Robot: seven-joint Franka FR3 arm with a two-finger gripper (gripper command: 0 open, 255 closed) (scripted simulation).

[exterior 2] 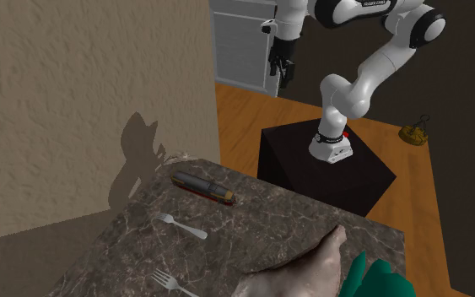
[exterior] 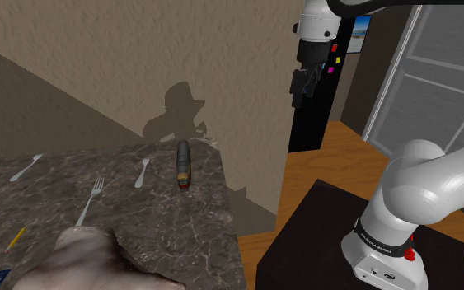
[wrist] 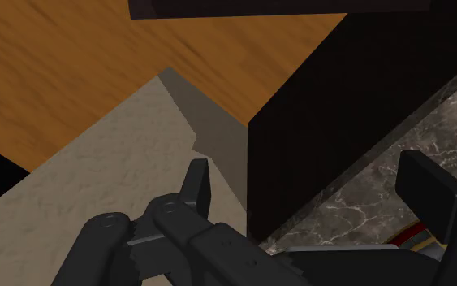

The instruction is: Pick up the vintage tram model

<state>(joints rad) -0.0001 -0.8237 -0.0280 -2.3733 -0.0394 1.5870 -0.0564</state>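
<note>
The gripper (wrist: 312, 185) hangs high in the air; its fingers (wrist: 196, 183) stand wide apart, touching nothing. The tram model (exterior: 182, 166) lies on the marble counter (exterior: 197, 226), well below.

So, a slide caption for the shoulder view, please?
Open black gripper high beside dark veined stone counter; slender dark tram model untouched.

No text is legible. Small light lettering (exterior: 376, 241) circles the arm's (exterior: 424, 185) base ring, at 4 o'clock in the shoulder view. Similar lettering (exterior 2: 377, 5) marks an upper link, between 1 and 2 o'clock in the second exterior view.
</note>
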